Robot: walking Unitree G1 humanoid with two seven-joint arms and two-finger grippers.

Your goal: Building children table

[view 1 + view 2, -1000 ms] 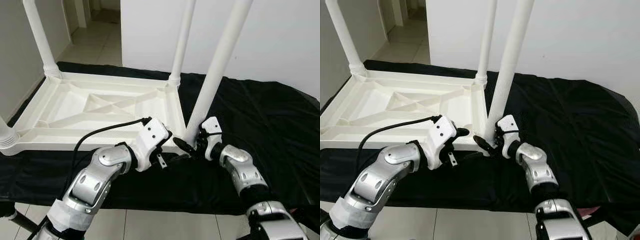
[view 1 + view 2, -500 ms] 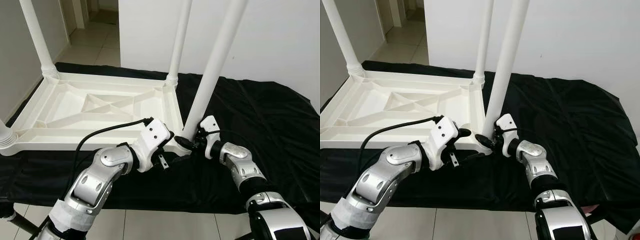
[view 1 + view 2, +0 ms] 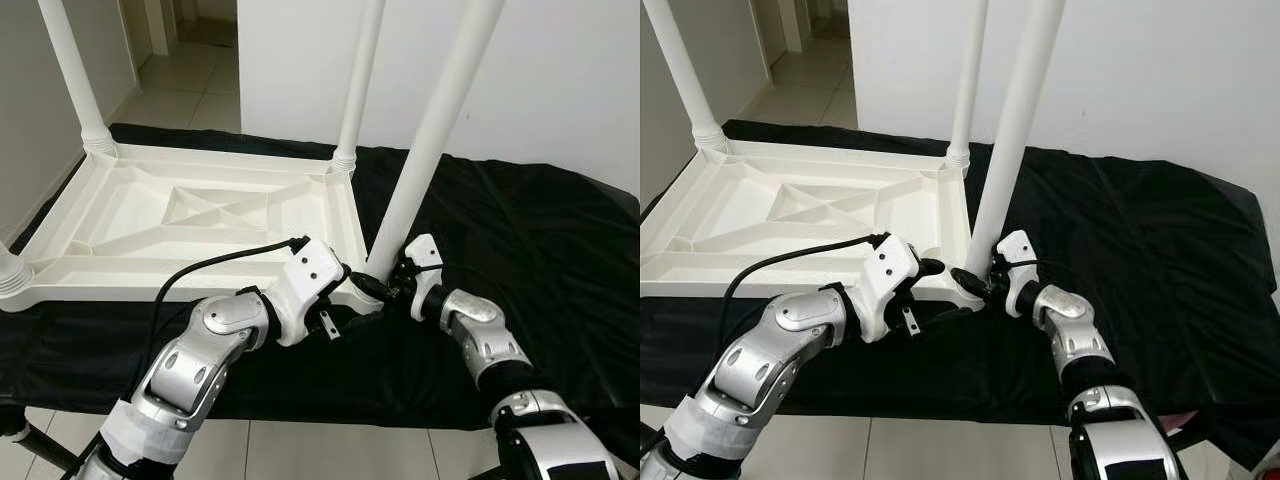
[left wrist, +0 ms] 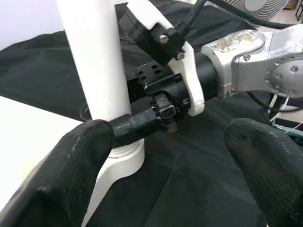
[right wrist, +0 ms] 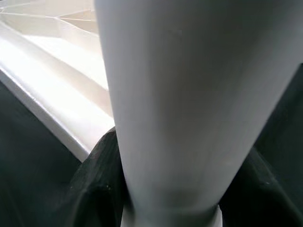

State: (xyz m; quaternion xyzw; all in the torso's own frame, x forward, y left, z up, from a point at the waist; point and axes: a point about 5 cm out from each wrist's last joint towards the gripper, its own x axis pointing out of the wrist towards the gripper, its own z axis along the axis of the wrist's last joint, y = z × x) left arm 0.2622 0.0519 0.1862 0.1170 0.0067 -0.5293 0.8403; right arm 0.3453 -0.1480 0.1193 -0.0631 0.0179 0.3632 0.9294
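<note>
Right wrist view: the leaning white leg (image 5: 189, 109), clamped by the right gripper (image 3: 385, 287) at the tabletop's (image 3: 140, 215) 4 o'clock corner while the left gripper (image 4: 165, 156) is held spread, could be jammed crooked in its socket.

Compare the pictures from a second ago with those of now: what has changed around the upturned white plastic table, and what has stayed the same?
Little has changed. The right gripper stays clamped on the base of the near white table leg, which leans much as before. The left gripper still hovers open at that corner. The upturned white plastic table and the black cloth lie unmoved.
</note>
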